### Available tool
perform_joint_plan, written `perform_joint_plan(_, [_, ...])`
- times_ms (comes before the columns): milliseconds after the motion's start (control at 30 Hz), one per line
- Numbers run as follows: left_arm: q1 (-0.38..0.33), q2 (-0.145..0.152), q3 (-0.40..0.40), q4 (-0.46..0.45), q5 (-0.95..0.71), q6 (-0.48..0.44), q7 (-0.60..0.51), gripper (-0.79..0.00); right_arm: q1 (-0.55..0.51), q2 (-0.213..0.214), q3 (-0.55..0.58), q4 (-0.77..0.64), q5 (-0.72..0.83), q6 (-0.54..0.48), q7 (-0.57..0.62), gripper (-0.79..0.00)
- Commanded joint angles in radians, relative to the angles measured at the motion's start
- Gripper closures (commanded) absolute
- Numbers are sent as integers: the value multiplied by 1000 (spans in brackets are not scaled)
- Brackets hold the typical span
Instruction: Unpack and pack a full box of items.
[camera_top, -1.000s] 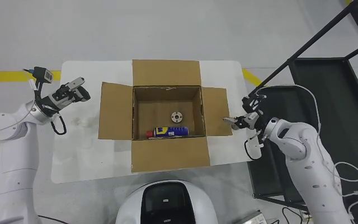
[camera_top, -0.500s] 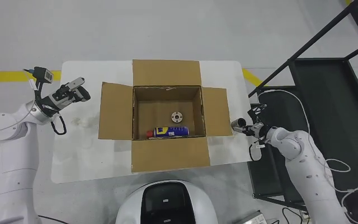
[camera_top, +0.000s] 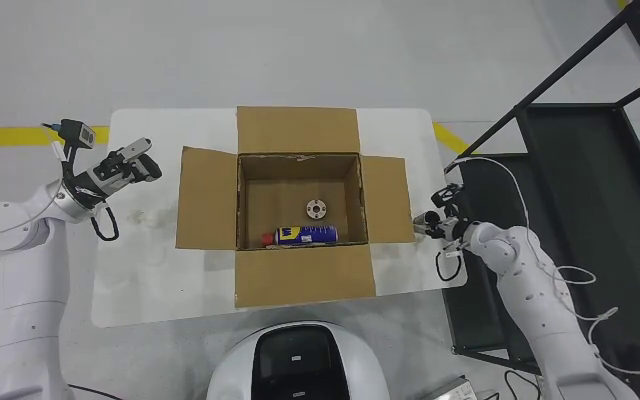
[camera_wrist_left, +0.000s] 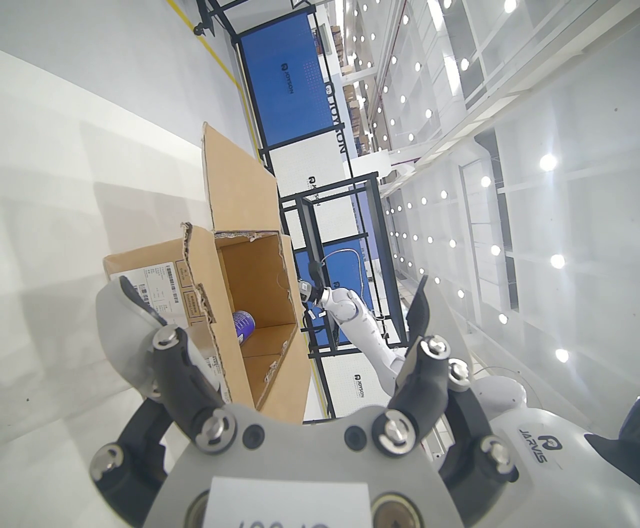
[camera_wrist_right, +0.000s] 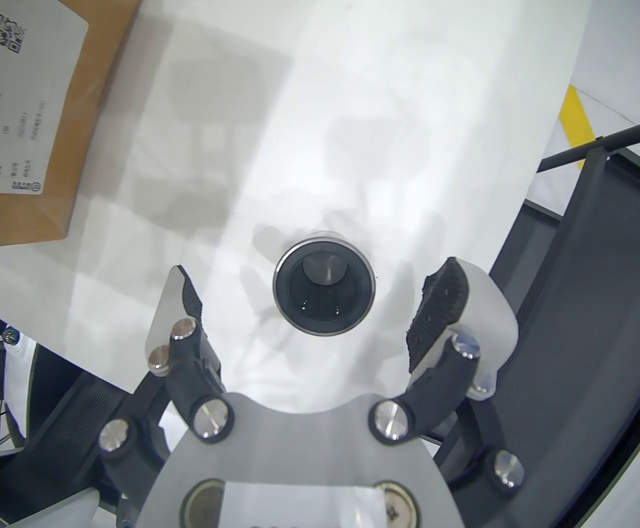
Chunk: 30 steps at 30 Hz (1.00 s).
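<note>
Two items sit on the floor of the open cardboard box (camera_top: 297, 130). A spray can (camera_top: 308, 235) with a blue and yellow body lies on its side against the wall nearest the robot. A small round metal part (camera_top: 317, 208) rests near the middle, apart from the can. The box stands at the centre of the white table (camera_top: 160, 270) with all four flaps folded outward and flat. A printed label shows on the underside of each side flap in the wrist views.

Right tool (camera_wrist_right: 314, 267): over the table's right strip, just beyond the box's right flap, slanted, nearer level than down. Fingers spread wide. A short metal cylinder (camera_wrist_right: 324, 292) with a dark bore stands on end on the table between them. Neither pad touches it, and there is a gap on both sides. The table edge and a black rack (camera_top: 560, 180) are close by on the outer side.

Left tool (camera_wrist_left: 272, 281): at the table's left edge, well apart from the box, aimed toward it. Fingers spread, nothing between them. Its wrist view looks into the box, where the blue end of the can shows.

Yellow floor line (camera_top: 20, 133) runs behind the left arm.
</note>
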Motion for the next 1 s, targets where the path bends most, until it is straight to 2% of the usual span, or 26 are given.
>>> perform_joint_plan(0, [0, 0, 0, 0, 0, 0, 0, -785, 13, -2, -13, 21, -9, 0, -3, -785])
perform_joint_plan(33, [0, 0, 0, 0, 0, 0, 0, -785, 18, -2, -17, 29, -11, 1, -4, -763])
perform_joint_plan(67, [0, 0, 0, 0, 0, 0, 0, -785, 28, -4, -24, 45, -15, 4, -7, -653])
perform_joint_plan(100, [0, 0, 0, 0, 0, 0, 0, -785, 35, -5, -30, 57, -13, 4, -11, -385])
perform_joint_plan(133, [0, 0, 0, 0, 0, 0, 0, -785, 39, -6, -33, 65, -12, 4, -14, -194])
perform_joint_plan(167, [0, 0, 0, 0, 0, 0, 0, -785, 48, -7, -40, 80, -17, 10, -19, -40])
perform_joint_plan(200, [0, 0, 0, 0, 0, 0, 0, -785, 52, -8, -43, 86, -19, 10, -22, 0])
perform_joint_plan(467, [0, 0, 0, 0, 0, 0, 0, -785, 79, -11, -63, 128, -17, -12, -50, 0])
perform_joint_plan(633, [0, 0, 0, 0, 0, 0, 0, -785, 68, -4, -40, 104, 14, -51, -70, 0])
perform_joint_plan(733, [0, 0, 0, 0, 0, 0, 0, -785, 40, 8, 8, 34, 38, -80, -77, 0])
perform_joint_plan(967, [0, 0, 0, 0, 0, 0, 0, -785, -82, 37, 154, -268, 52, -70, -67, 0])
